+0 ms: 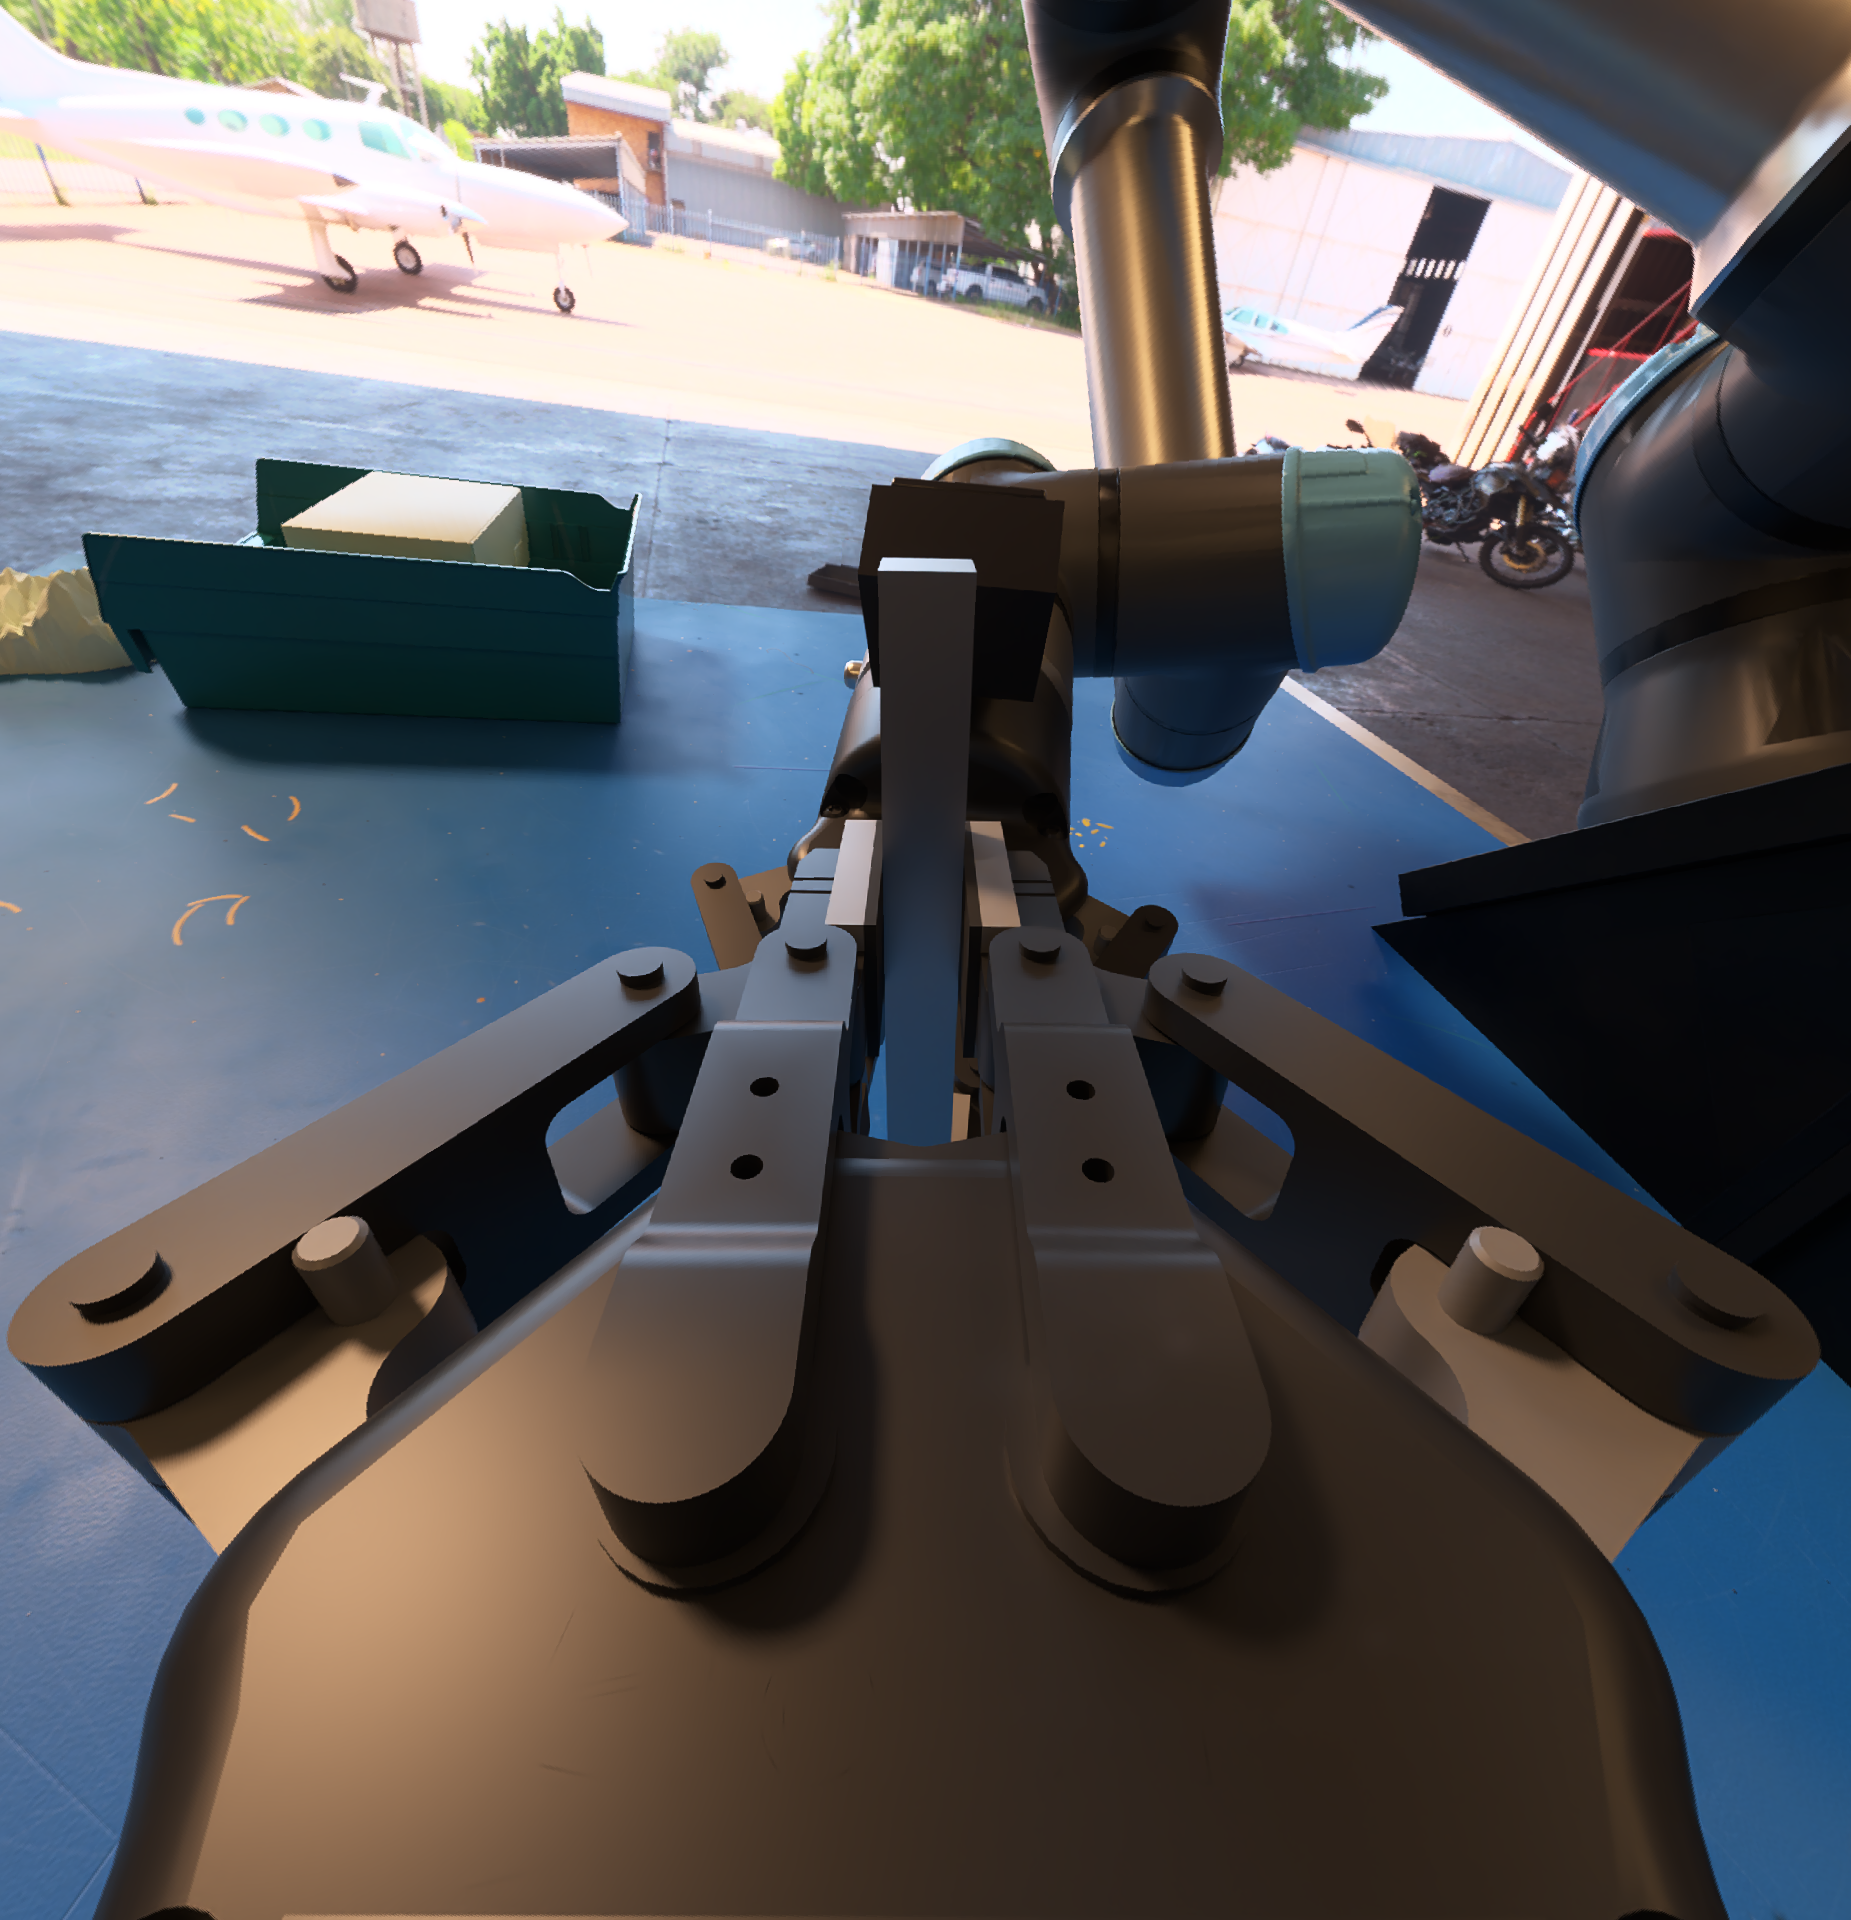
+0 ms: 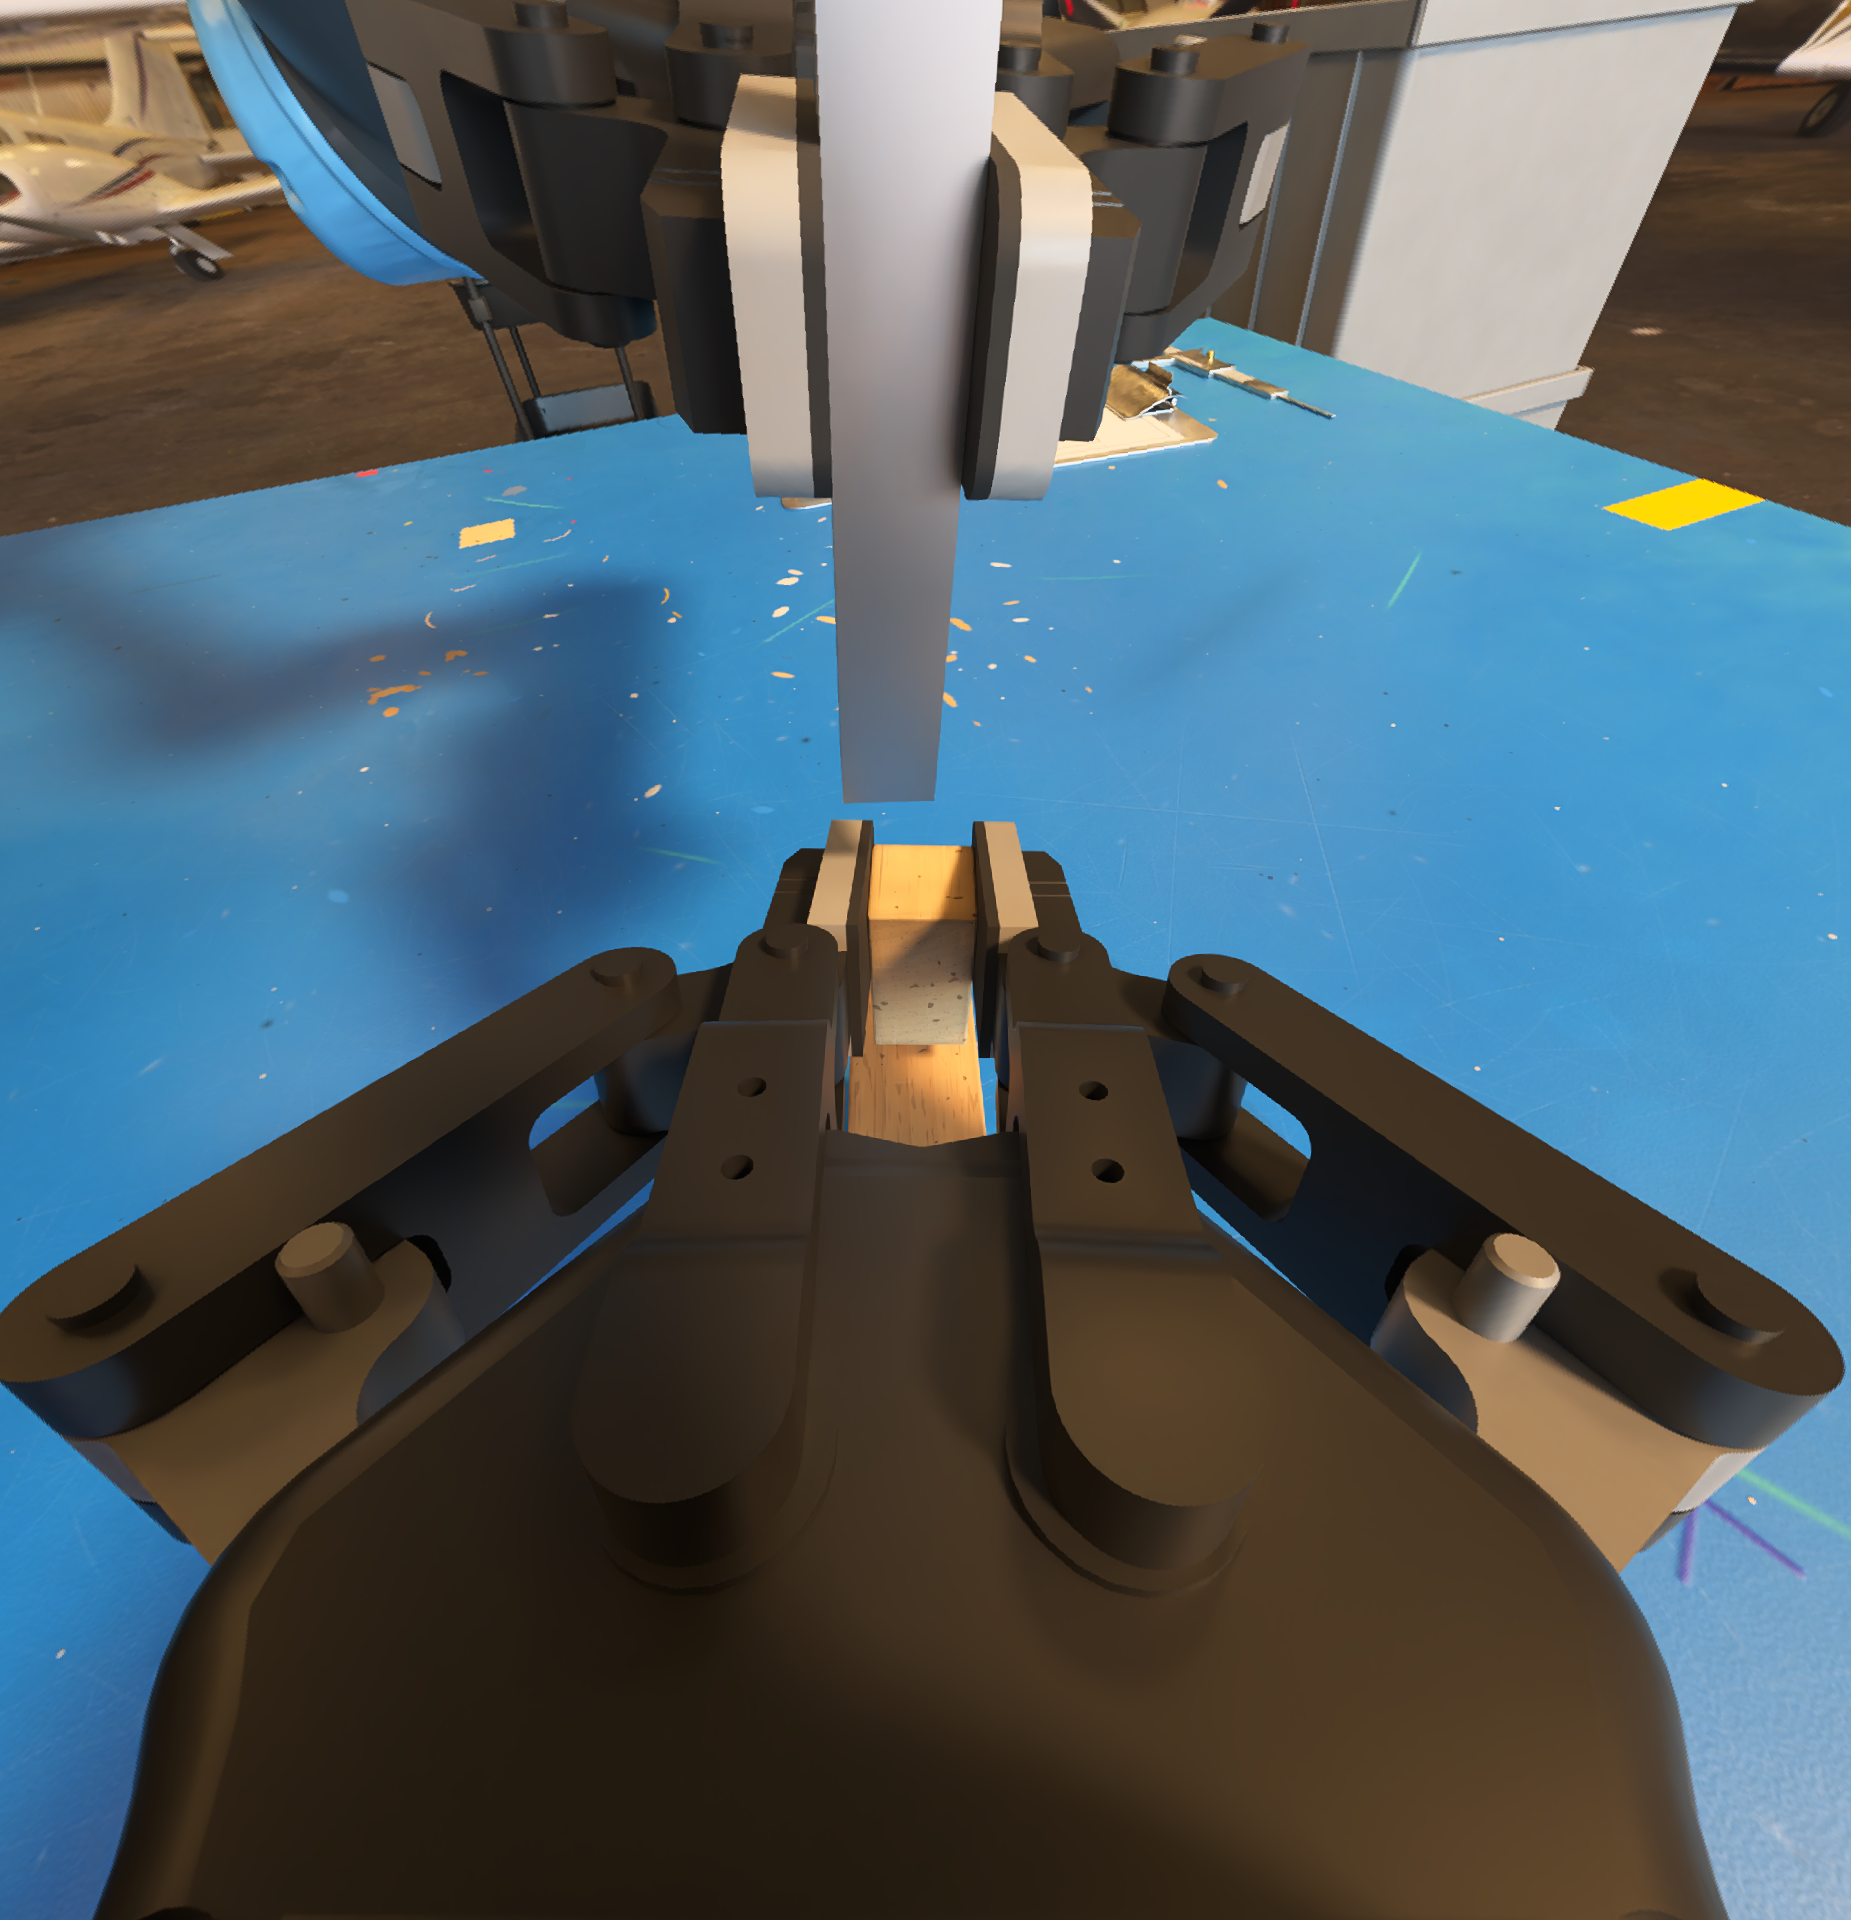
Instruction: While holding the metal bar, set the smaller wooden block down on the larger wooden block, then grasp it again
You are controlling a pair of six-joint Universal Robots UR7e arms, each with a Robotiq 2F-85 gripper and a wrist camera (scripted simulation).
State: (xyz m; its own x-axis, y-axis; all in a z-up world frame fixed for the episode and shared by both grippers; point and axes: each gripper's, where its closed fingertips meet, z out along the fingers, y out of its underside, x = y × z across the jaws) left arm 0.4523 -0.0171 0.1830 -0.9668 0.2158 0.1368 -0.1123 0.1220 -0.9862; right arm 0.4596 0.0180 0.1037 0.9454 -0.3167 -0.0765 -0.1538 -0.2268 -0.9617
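Blue table point(image 2: 1420, 831) spreads wide below, and the left gripper point(image 1: 923, 883) is clamped on the upright metal bar point(image 1: 923, 779). Right gripper point(image 2: 923, 883) pinches the smaller wooden block point(image 2: 923, 987), sitting on the larger wooden block point(image 2: 916, 1101), just under the bar's tip.

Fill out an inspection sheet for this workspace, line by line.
Surface: blue table, scuffed, with orange flecks and a yellow patch.
Job's things: metal bar held off the table; smaller wooden block sits on the larger wooden block.
Clutter: green bin holding a pale box; crumpled pale lump; clipboard.
Grippers: left gripper shut on the bar; right gripper straddles the smaller block, contact unclear.
Cables: nothing seen.
Surroundings: hangar apron, aircraft, motorcycle.
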